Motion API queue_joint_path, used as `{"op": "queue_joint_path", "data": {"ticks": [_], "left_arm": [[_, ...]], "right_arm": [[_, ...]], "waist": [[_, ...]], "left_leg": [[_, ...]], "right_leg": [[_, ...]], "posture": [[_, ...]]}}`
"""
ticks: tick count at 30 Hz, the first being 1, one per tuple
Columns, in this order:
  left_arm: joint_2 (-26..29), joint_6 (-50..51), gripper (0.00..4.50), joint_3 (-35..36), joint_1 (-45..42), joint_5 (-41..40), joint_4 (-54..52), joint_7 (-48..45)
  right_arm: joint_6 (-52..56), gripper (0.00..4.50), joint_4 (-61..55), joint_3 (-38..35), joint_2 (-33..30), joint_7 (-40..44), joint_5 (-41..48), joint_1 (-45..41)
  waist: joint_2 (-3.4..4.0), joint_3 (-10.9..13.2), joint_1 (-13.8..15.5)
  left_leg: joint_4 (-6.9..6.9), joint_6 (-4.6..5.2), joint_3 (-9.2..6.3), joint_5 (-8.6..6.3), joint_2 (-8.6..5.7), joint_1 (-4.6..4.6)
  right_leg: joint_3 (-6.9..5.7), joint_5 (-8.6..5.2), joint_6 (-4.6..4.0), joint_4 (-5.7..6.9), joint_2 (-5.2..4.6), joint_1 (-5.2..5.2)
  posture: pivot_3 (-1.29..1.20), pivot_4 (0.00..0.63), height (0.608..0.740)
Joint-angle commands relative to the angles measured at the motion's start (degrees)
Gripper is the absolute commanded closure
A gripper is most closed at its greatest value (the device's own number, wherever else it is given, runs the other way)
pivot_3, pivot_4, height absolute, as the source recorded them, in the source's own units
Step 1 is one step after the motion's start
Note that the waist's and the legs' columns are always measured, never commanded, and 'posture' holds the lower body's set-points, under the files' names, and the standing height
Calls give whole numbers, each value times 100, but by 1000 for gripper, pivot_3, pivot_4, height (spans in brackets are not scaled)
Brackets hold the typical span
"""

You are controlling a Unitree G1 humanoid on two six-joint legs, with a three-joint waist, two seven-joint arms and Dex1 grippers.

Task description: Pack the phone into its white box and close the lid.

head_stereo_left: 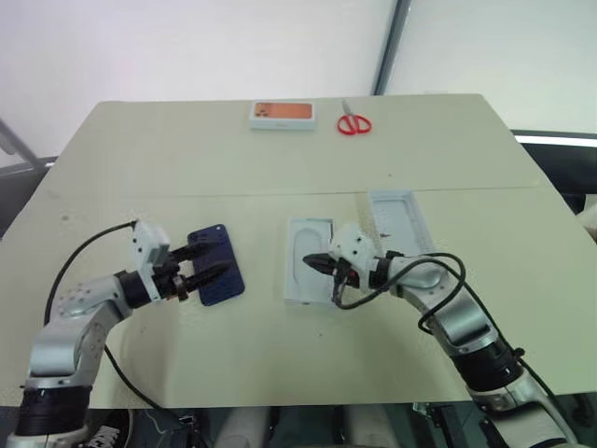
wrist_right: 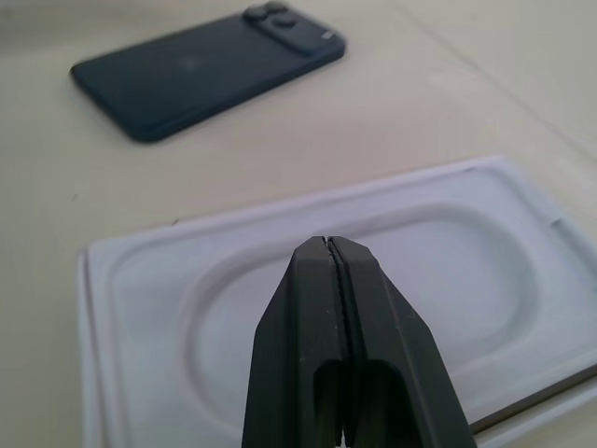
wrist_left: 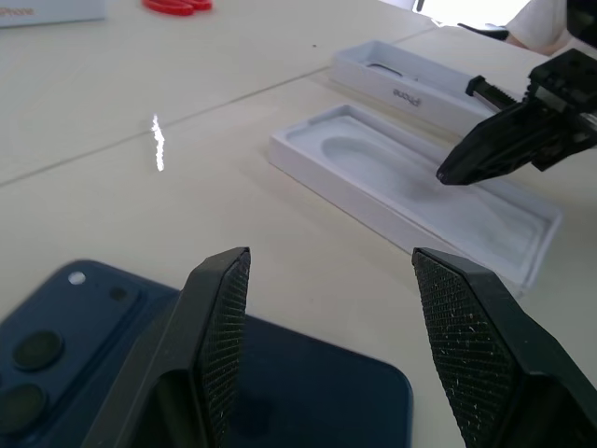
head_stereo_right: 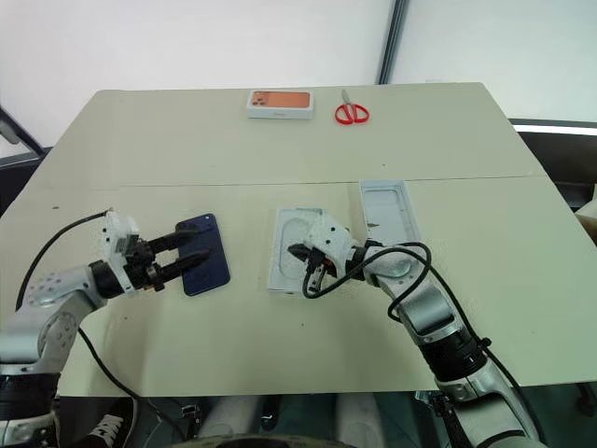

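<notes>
I look down on a beige table [head_stereo_left: 280,355]. My left gripper [head_stereo_left: 213,271] has its two black fingers spread wide, holding nothing, hovering over the near edge of the phone [head_stereo_left: 216,264]. The phone lies flat, glossy navy back up, with its camera cluster at the far end; the fingertips reach over the phone's near long side, and I cannot tell whether they touch it. At about three o'clock from the phone, with bare table between, lies a white tray with an oblong recess [head_stereo_left: 309,261], which seems to be an insert resting in the white box, though I cannot be sure. My right gripper [head_stereo_left: 314,262] has its fingers pressed fully together, gripping nothing, with the tip poised over the middle of that recess. Just beyond the tray at about two o'clock, angled slightly away from it, lies the lid [head_stereo_left: 399,221], open side up and pale inside. Far off at twelve o'clock, near the table's back edge, sit a white box with an orange face [head_stereo_left: 283,114] and, just to its right, red scissors [head_stereo_left: 354,123].
</notes>
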Motion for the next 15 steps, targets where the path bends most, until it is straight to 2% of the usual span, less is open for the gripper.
{"op": "queue_joint_path", "data": {"ticks": [1,8,15], "left_arm": [[37,-135,1561,178,17,-191,-220,-68],[-32,-218,1561,20,-98,-185,-317,92],[-66,-159,1561,14,-198,-249,-424,259]], "right_arm": [[-198,4488,-84,27,-70,77,-136,-20],[-399,4488,8,452,-301,338,-737,-215],[60,4488,-247,517,-650,640,-932,-317]], "waist": [[0,0,-3],[0,0,-14],[-1,-1,9]], "left_leg": [[0,0,0,0,0,0],[-1,0,0,0,2,0],[3,1,-8,0,0,4]], "right_leg": [[0,0,0,0,0,2],[-1,1,0,0,5,4],[-11,1,1,-4,3,4]], "posture": [[0,150,740],[0,150,740],[0,150,740]]}}
